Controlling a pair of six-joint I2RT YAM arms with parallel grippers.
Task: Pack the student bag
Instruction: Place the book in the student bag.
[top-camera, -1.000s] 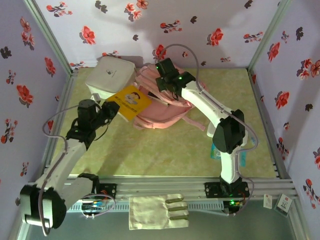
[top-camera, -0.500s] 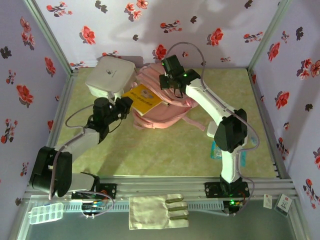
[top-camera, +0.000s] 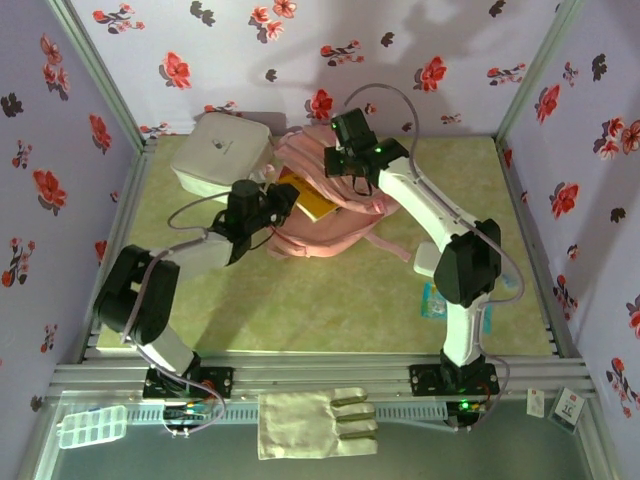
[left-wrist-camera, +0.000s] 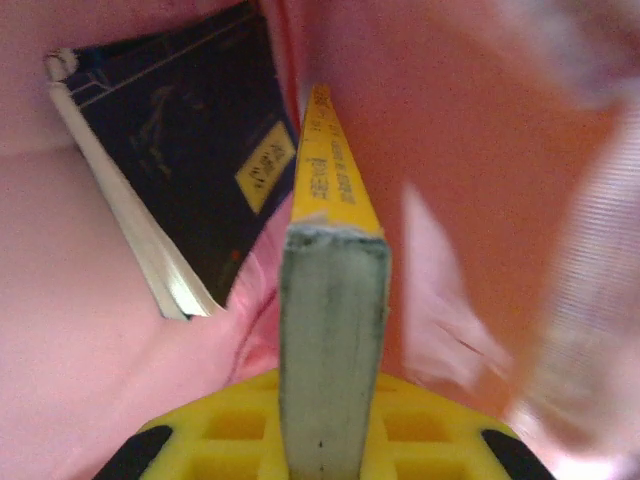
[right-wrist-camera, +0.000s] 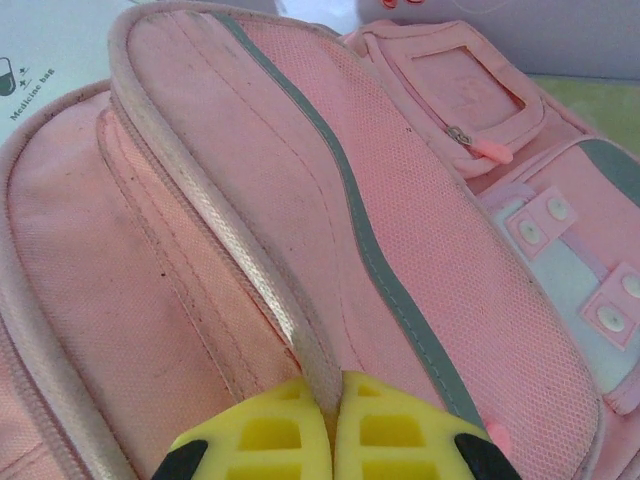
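The student bag (top-camera: 325, 225), a large pink backpack, lies at the back centre of the table. My right gripper (top-camera: 352, 165) is shut on the bag's pale-trimmed opening rim (right-wrist-camera: 300, 330) and holds that flap up; in the right wrist view the right gripper (right-wrist-camera: 335, 400) pinches the trim. My left gripper (top-camera: 272, 205) is shut on a yellow book (top-camera: 305, 195), whose far end is inside the bag's mouth. Seen from the left wrist, the yellow book (left-wrist-camera: 330, 200) stands edge-on between the jaws of the left gripper (left-wrist-camera: 332, 430). A dark blue book (left-wrist-camera: 190, 170) lies inside the pink lining.
A white rounded-square box (top-camera: 220, 150) stands just left of the bag, touching it; its lid (right-wrist-camera: 40, 50) shows in the right wrist view. A bluish flat item (top-camera: 432, 300) lies by the right arm. A white cloth (top-camera: 315, 422) and a clear compartment case (top-camera: 90, 425) sit below the front rail.
My left arm has carried the yellow book rightward and back, from beside the white box into the bag's opening. My right gripper has stayed almost in place on the flap.
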